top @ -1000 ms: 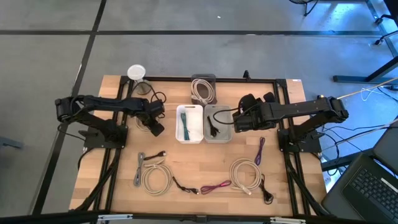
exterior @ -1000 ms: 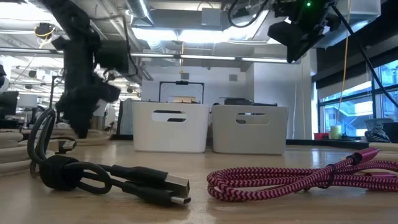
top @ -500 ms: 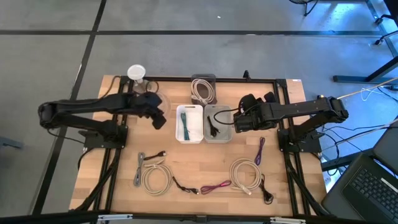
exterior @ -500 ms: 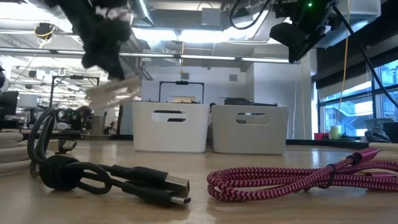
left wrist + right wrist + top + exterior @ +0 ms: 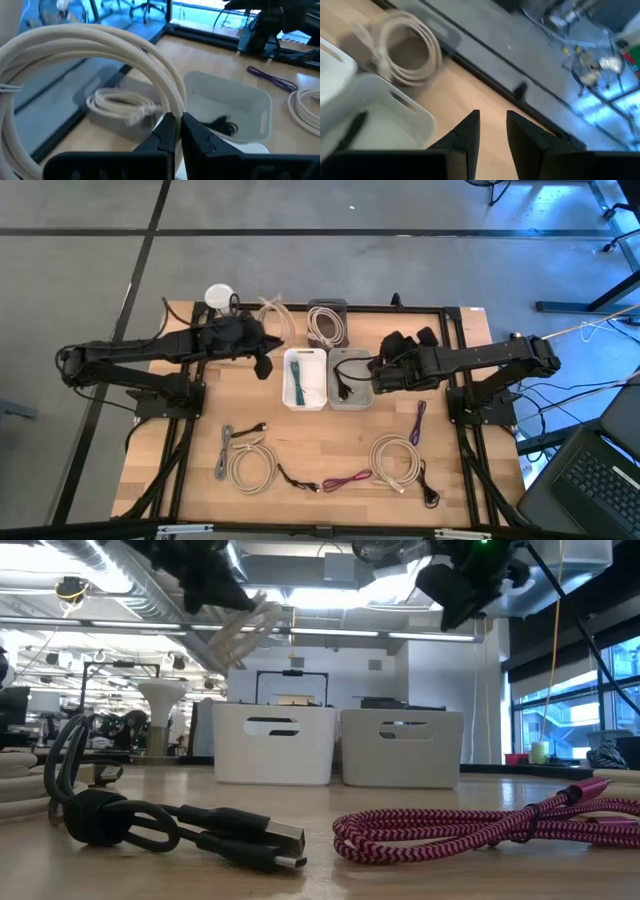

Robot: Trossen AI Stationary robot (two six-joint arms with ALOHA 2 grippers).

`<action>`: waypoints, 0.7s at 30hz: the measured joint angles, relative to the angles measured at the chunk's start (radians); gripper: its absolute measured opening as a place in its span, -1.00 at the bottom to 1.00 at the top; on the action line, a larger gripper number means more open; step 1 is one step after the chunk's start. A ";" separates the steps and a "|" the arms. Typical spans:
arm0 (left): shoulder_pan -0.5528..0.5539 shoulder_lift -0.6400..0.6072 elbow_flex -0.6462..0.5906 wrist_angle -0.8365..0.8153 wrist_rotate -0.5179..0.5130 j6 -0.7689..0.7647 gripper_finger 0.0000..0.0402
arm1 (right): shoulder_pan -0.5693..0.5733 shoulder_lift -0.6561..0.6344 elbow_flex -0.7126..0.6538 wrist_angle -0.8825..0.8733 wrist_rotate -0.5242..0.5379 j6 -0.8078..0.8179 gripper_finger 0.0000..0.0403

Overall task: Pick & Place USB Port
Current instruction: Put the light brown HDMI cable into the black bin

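Observation:
My left gripper (image 5: 264, 352) is shut on a coiled cream cable (image 5: 273, 316), high above the table just left of the white bin (image 5: 305, 378). The low view shows the left gripper (image 5: 232, 595) and the cable (image 5: 250, 625) well above the bins. The white bin holds a teal cable, and the grey bin (image 5: 351, 378) beside it holds a black cable (image 5: 222, 124). My right gripper (image 5: 376, 375) is open and empty, raised over the grey bin's right rim. It also shows in the right wrist view (image 5: 492, 127). My left gripper pinches one side of the cable's coil (image 5: 172, 102) between its two fingers, with several strands together. The coil is lifted clear of the table and arches out past the fingertips (image 5: 167, 127).
A dark tray (image 5: 327, 323) at the far edge holds another cream coil. A white cup (image 5: 219, 296) stands at the far left. Several cables lie along the near side: grey (image 5: 222, 450), cream (image 5: 250, 468), black (image 5: 190, 830), magenta (image 5: 345, 479), cream (image 5: 395, 460) and purple (image 5: 417, 422).
My left gripper has risen from the table's left part and gone toward the far edge and the bins, carrying the cream coil, which is now lifted clear and high. My right gripper has shifted slightly toward the table's left.

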 joint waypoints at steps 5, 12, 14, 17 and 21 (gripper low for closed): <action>-0.020 0.110 0.000 0.116 -0.086 0.185 -0.98 | -0.006 -0.011 0.000 0.217 0.008 -0.216 -0.51; -0.119 0.211 0.000 0.200 -0.388 0.423 -0.98 | -0.030 -0.123 0.000 0.465 -0.045 -0.431 -0.51; -0.139 0.221 0.000 0.232 -0.432 0.467 -0.98 | -0.037 -0.151 0.000 0.567 -0.105 -0.520 -0.51; -0.159 0.230 0.001 0.284 -0.445 0.527 -0.98 | -0.052 -0.166 0.000 0.743 -0.237 -0.676 -0.51; -0.169 0.232 0.002 0.332 -0.449 0.567 -0.98 | -0.081 -0.161 0.001 0.872 -0.387 -0.769 -0.51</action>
